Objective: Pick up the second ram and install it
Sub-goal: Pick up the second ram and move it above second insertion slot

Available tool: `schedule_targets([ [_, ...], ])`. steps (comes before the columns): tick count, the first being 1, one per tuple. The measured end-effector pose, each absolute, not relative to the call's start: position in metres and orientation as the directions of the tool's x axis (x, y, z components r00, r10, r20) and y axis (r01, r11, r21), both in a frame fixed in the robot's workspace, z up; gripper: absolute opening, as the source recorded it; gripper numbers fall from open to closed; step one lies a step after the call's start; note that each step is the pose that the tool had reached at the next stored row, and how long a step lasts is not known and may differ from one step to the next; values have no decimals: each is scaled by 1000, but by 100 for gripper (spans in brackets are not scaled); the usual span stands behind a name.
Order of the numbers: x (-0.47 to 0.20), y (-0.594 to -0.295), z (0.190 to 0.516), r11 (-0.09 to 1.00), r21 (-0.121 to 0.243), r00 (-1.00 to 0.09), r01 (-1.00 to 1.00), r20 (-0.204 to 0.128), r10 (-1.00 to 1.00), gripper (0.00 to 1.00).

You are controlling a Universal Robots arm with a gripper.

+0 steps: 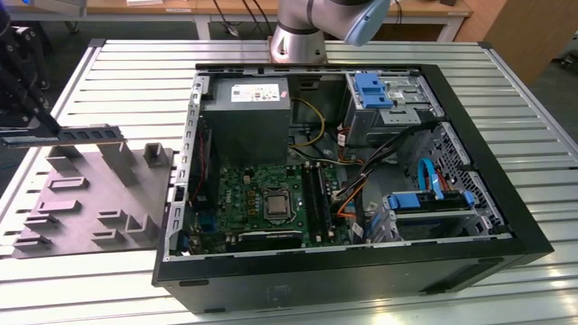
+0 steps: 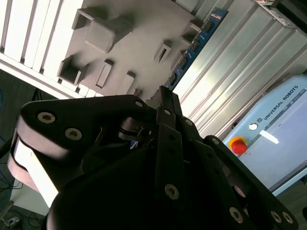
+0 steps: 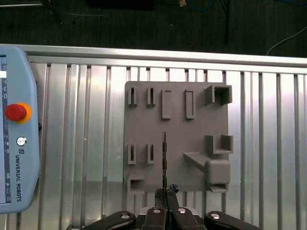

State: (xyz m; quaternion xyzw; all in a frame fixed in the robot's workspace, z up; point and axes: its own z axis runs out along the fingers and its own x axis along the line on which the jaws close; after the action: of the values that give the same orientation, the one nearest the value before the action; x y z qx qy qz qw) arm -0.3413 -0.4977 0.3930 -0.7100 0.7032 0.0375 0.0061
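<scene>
Pick-up step, I judge: tool (image 3: 166,191) clamped on the ram (image 1: 68,134), held over the grey tray (image 1: 86,203), apart from the case (image 1: 361,279); installing calls for squaring it to a free slot (image 1: 316,196)

Exterior view high over computer case (image 1: 343,277); both wrist views over grey fixture (image 3: 192,134) (image 2: 134,52).

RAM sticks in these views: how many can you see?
1: the ram, clamped in the gripper above the grey fixture, at the exterior view's left. Another may sit in the motherboard slots; I cannot tell.
</scene>
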Motion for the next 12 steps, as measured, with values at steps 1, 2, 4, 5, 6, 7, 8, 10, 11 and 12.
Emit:
schedule_targets([
  [1, -338, -498, 393, -11, 44, 8, -999, -62, -998, 11],
  [2, -335, -498, 393, -11, 44, 8, -999, -62, -998, 11],
  [4, -328, -498, 393, -11, 44, 8, -999, -62, -998, 11],
  [5, -325, -498, 393, -11, 44, 8, -999, -62, -998, 11],
  [6, -322, -498, 393, -11, 44, 8, -999, -62, -998, 11],
  [7, -319, -498, 393, -11, 44, 8, -999, -62, -998, 11],
  [8, -315, -498, 393, -11, 44, 8, -999, -62, -998, 11],
  [10, -309, -498, 393, -11, 44, 8, -999, -62, -998, 11],
  [11, -306, -498, 393, -11, 44, 8, -999, -62, -998, 11],
  [12, -302, -498, 393, -11, 44, 8, -999, -62, -998, 11],
])
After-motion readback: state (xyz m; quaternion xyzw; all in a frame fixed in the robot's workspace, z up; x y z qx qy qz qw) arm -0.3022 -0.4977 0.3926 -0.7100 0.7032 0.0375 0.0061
